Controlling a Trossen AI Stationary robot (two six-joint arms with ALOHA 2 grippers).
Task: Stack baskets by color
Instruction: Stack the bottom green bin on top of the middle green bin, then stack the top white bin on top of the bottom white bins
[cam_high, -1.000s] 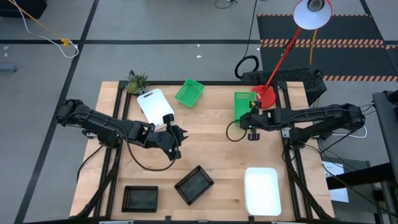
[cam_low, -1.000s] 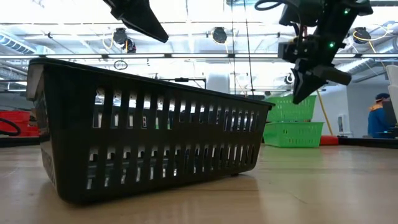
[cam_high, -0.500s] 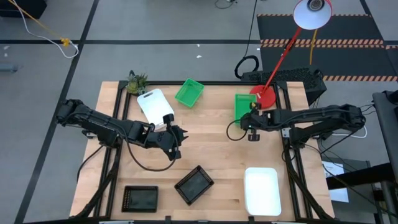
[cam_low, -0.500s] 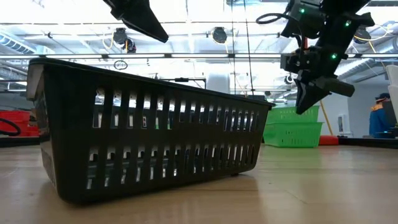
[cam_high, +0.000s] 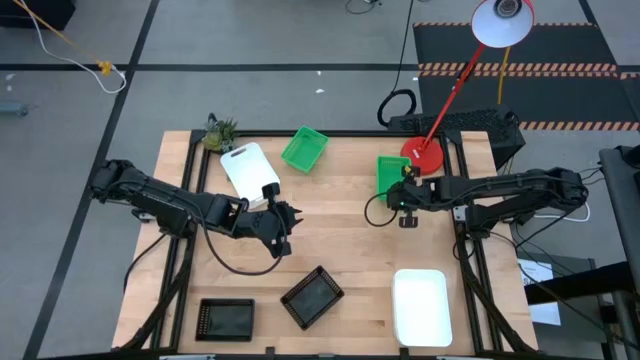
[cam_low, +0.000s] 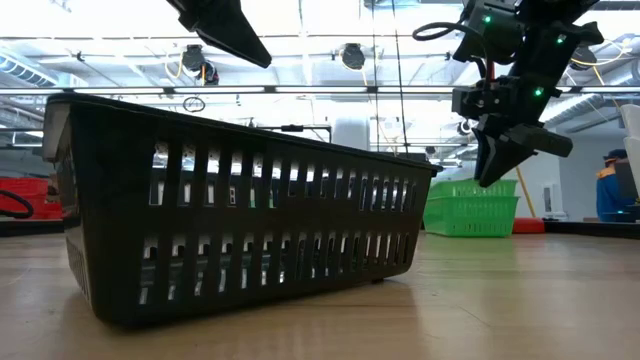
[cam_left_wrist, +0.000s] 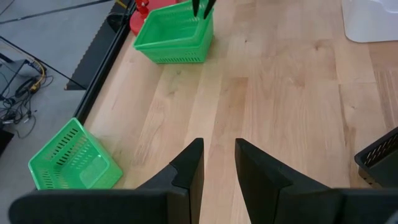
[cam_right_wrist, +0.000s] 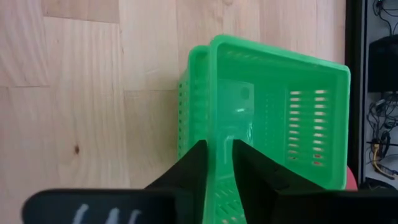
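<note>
Two green baskets (cam_high: 390, 172) sit nested at the table's far right, also seen in the low view (cam_low: 470, 205). My right gripper (cam_right_wrist: 219, 144) slants down over them, its fingers a little apart on either side of the upper basket's near wall. A third green basket (cam_high: 304, 148) rests alone at the far middle. A white cutting board lies far left and a white basket near right. Two black baskets (cam_high: 225, 318) (cam_high: 313, 296) stand at the near edge. My left gripper (cam_left_wrist: 217, 144) hangs open above the table's middle, holding nothing. My right gripper straddles the upper green basket's near wall (cam_right_wrist: 214, 93), one finger inside the basket and one outside, coming from above at a slant. The basket rests nested in the green basket below it. Whether the fingers touch the wall, I cannot tell.
A red lamp base (cam_high: 425, 155) stands just behind the green stack at the far right corner. A small plant (cam_high: 220, 132) sits at the far left corner. Bare wood lies between the two arms in the table's middle.
My right gripper has sunk a little with the upper green basket. That basket stood raised above the lower green one a second ago and now sits down inside it.
</note>
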